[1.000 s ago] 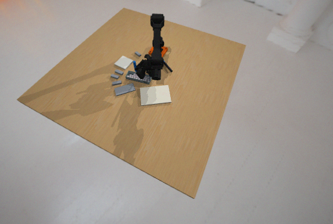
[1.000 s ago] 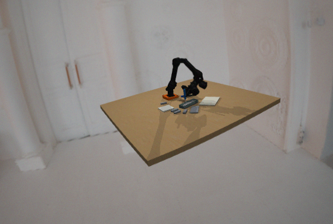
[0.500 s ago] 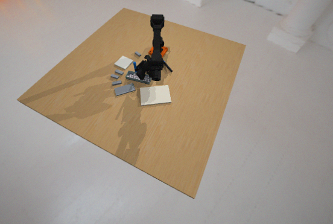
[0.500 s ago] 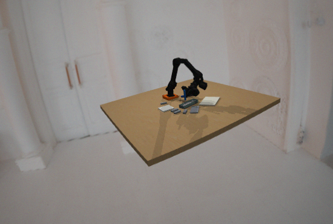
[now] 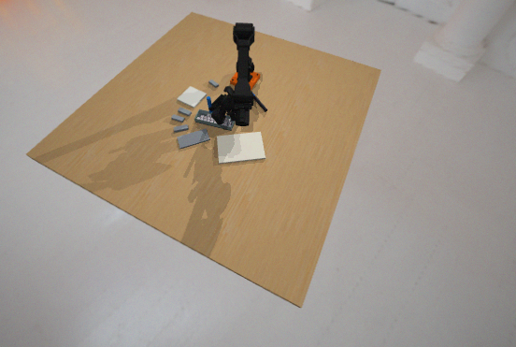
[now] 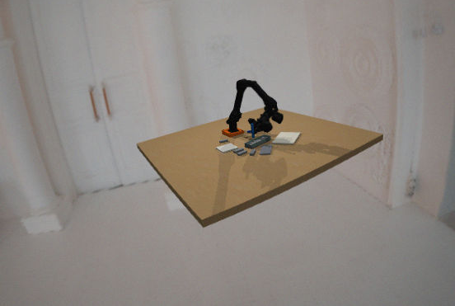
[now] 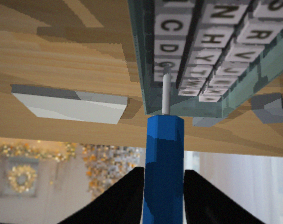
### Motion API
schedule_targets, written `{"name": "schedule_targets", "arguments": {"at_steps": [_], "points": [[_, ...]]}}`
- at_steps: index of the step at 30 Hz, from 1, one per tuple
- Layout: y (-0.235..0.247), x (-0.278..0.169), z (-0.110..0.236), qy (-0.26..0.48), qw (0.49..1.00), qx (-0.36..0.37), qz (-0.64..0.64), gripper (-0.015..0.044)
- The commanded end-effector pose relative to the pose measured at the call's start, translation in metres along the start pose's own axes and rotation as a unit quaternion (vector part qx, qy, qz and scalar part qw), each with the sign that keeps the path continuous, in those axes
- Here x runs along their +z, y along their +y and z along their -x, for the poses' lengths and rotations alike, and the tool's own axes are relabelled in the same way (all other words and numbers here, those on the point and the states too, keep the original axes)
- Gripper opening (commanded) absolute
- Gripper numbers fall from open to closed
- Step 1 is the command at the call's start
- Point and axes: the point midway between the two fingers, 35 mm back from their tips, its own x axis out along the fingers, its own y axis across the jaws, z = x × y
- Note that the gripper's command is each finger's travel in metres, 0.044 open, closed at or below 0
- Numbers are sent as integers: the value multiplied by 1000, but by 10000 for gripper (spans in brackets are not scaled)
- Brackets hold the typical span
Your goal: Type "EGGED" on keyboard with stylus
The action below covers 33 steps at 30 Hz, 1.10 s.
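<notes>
My gripper (image 5: 219, 108) (image 6: 257, 124) (image 7: 163, 177) is shut on the blue stylus (image 5: 208, 105) (image 6: 252, 128) (image 7: 164, 145) and holds it upright. The stylus's thin grey tip (image 7: 165, 90) rests on a key in the outer row of the teal keyboard (image 5: 211, 122) (image 6: 258, 141) (image 7: 142, 55), right after the keys marked C and D. The tip partly covers that key's letter. The keyboard lies flat on the wooden desk (image 5: 280, 217) (image 6: 198, 171), right in front of the arm's orange base (image 5: 253, 79) (image 6: 232, 132).
A large white pad (image 5: 240, 147) (image 6: 288, 137) lies beside the keyboard, and a smaller white pad (image 5: 192, 96) (image 6: 226, 148) (image 7: 72, 105) on its other side. A grey slab (image 5: 193, 138) (image 6: 265, 150) and several small grey blocks (image 5: 184, 111) lie close by.
</notes>
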Motion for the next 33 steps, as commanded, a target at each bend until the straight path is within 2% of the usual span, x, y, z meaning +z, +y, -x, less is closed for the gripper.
{"name": "schedule_targets", "arguments": {"at_steps": [1,17,26,33], "points": [[0,2,-1,-1,1000,0,-1,81],[0,3,-2,-1,1000,0,-1,81],[0,-28,16,-1,1000,0,-1,81],[0,-26,16,-1,1000,-1,-4,78]]}}
